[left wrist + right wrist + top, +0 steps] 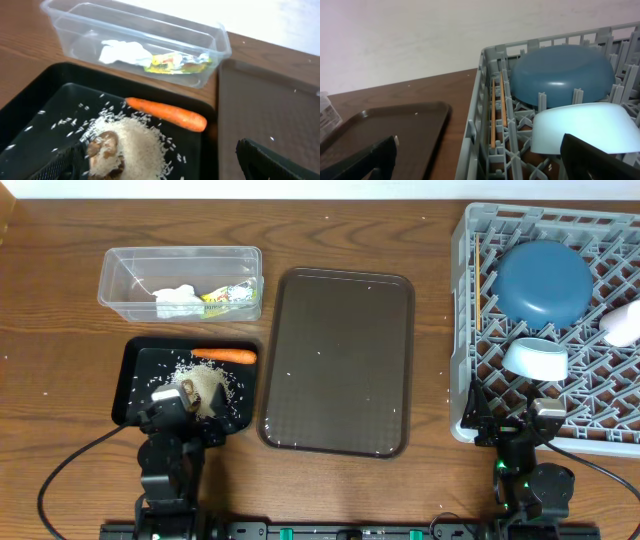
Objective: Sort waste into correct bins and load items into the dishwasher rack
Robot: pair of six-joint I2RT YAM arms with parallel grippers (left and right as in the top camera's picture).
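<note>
Rice (215, 385), brown lump (188, 390) and carrot (224, 356) down in black tray (135, 370) at 8 o'clock; wrapper (228, 297) in clear tub (180, 252) at 10. Dark blue bowl (543, 282), pale blue bowl (535, 360) and chopsticks (478, 290) loaded in rack (462, 340) at 3. Left gripper (178, 408) and right gripper (508, 418) both spread wide, holding nothing. Clear above tray lip and rack wall: unlikely to snag either on a careless pull-away, scattering loose grains or jolting pale blue bowl.
</note>
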